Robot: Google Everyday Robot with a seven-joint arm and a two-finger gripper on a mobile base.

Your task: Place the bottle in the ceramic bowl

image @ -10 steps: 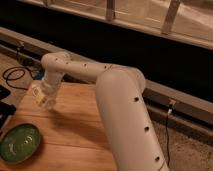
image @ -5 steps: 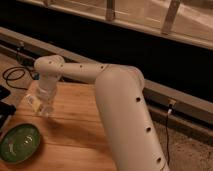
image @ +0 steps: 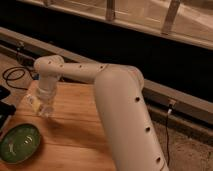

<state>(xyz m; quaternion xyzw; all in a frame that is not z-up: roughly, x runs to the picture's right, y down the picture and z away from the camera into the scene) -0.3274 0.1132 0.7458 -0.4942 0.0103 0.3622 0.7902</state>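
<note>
My gripper (image: 44, 106) hangs from the white arm (image: 115, 95) over the left part of the wooden table (image: 80, 130). It is shut on the bottle (image: 36, 102), a small white bottle whose yellowish cap points left. The fingers hide most of the bottle. The ceramic bowl (image: 19, 144), green, glossy and shallow, sits on the table's front left corner. It lies below and to the left of the gripper, and the bottle is held above the table just beyond the bowl's far rim.
A black cable (image: 12, 75) coils on the floor to the left of the table. A dark object (image: 4, 107) stands at the left edge. A low ledge (image: 165, 95) runs along the wall behind, with a thin cable (image: 169, 120) hanging at right.
The gripper with the bottle has moved left, closer to the green bowl.
</note>
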